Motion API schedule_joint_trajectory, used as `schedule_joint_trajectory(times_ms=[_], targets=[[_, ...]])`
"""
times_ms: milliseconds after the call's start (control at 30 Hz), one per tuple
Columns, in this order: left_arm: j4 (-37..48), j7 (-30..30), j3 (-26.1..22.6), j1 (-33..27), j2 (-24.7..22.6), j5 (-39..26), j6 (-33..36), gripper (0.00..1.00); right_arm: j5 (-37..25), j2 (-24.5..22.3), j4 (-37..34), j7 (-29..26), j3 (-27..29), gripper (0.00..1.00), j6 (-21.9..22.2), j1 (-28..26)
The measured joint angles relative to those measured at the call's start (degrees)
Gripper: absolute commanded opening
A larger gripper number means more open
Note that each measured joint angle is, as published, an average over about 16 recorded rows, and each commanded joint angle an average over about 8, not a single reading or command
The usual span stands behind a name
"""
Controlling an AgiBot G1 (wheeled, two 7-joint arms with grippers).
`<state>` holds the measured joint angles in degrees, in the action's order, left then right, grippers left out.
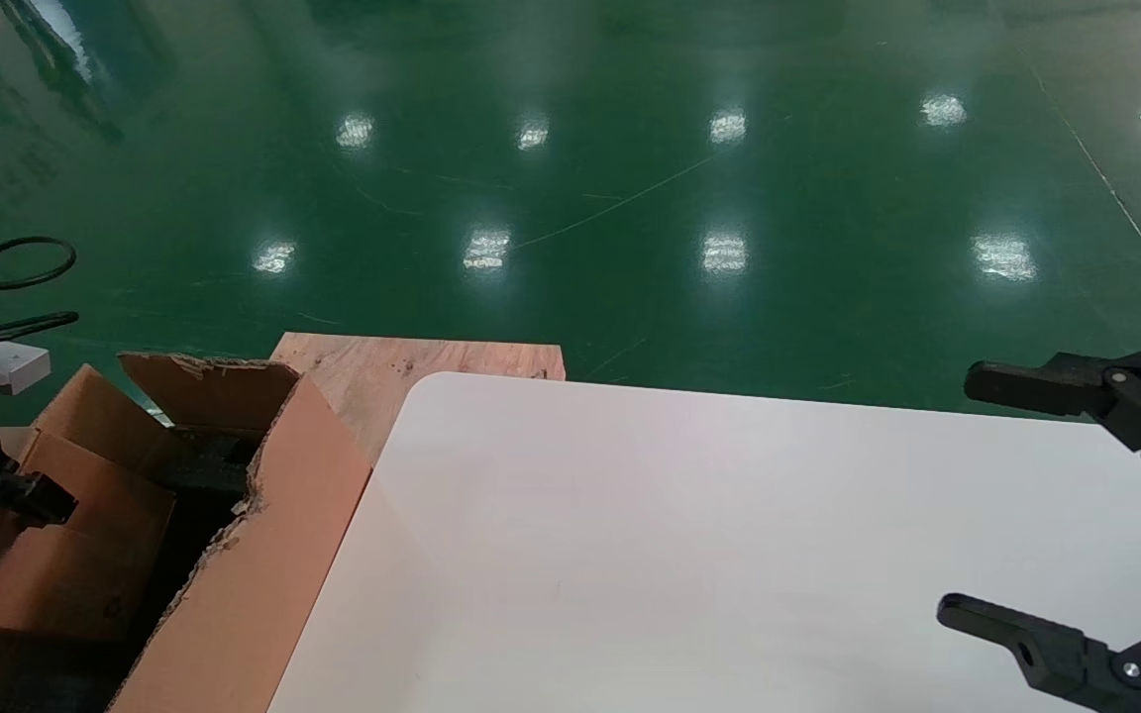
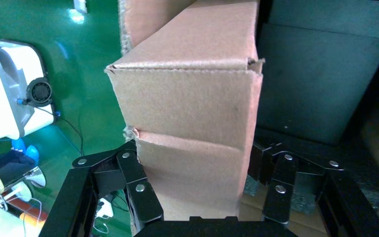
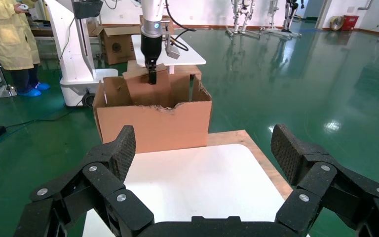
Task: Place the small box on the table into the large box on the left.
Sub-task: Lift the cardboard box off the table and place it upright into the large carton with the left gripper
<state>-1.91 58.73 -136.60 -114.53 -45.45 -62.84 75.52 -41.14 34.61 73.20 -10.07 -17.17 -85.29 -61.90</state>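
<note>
Left gripper: my left gripper (image 2: 197, 185) hangs over the large box (image 1: 263, 555), its black fingers (image 2: 140, 190) closed against opposite faces of the small box (image 2: 192, 133); the side wall of the small box shows a crease just above the finger on one side; in the head view only one fingertip and part of the arm show at the frame's edge, above the large box.

Small box: held upright within the mouth of the large box, its lower part down between the walls; from the right wrist view it stands up above the torn rim of the large box, with my left arm straight above it; I cannot tell whether its underside touches anything inside.

Large box: stands beside the table (image 1: 689, 555), on the left, its near wall right against the table's edge; ragged flaps stand open; the inside is dark, with black foam (image 2: 321, 84) just beside the small box.

Right gripper: my right gripper (image 1: 967, 495) hovers over the far right part of the table, well apart from the large box; its jaws are spread wide and hold nothing.

Plywood board: a bare plywood board (image 1: 402, 366) lies behind the large box, against the table's rounded corner.
</note>
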Motion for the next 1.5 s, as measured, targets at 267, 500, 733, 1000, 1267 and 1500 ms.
schedule_joint_trajectory(times_ms=[267,500,733,1000,1267,1500], targets=[[1.0,-0.9,-0.4,1.1,1.1,-0.5,-2.4,0.0,0.0,0.0,0.0,0.0,0.0,1.0,0.0,0.0],[1.0,-2.7,-0.3,1.0,1.5,-0.4,-4.2,0.12,0.0,0.0,0.0,0.0,0.0,1.0,0.0,0.0],[0.5,-4.4,0.3,0.3,1.8,0.3,-4.6,0.95,0.0,0.0,0.0,0.0,-0.1,1.0,0.0,0.0],[0.2,-5.3,0.7,-0.3,2.0,0.9,-4.6,1.0,0.1,0.0,0.0,0.0,-0.1,1.0,0.0,0.0],[0.2,-5.0,0.6,-0.2,1.9,0.8,-4.6,1.0,0.1,0.0,0.0,0.0,-0.1,1.0,0.0,0.0],[0.3,-4.8,0.5,-0.1,1.8,0.7,-4.6,1.0,0.1,0.0,0.0,0.0,-0.1,1.0,0.0,0.0]])
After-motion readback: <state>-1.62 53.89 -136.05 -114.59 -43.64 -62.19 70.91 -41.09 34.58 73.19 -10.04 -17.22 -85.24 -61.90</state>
